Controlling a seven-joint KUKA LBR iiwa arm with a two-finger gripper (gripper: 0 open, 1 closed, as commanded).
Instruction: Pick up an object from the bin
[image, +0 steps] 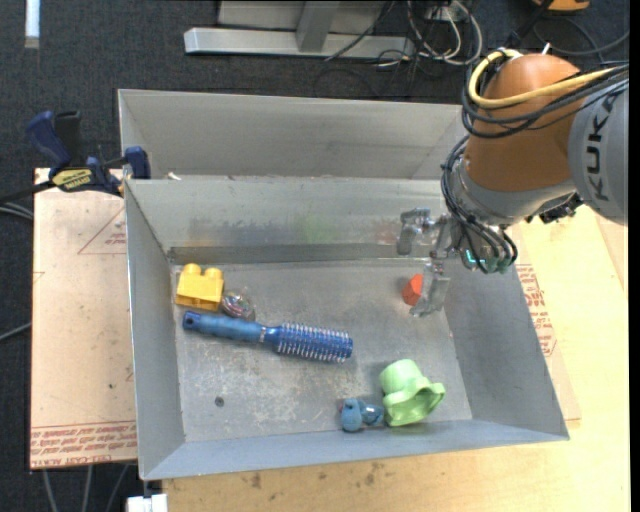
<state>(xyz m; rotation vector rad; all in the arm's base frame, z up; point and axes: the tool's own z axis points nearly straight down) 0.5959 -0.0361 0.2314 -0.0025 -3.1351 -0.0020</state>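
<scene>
We had the gripper (430, 296) down at the right side of the bin (280, 400), just beside a small orange-red thing (411, 290) on the floor. Honestly we couldn't tell if the hand was spread or closed. The blue hairbrush (268, 337), yellow block (199, 286) and green cup (408, 392) lay apart from it.

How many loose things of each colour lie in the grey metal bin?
Yellow: 1, the yellow plastic toy block
Blue: 2, the blue plastic hairbrush and the small blue toy
Green: 1, the green plastic cup
Orange: 1, the small orange lump
Silvery: 1, the small silvery round piece
Total: 6
</scene>
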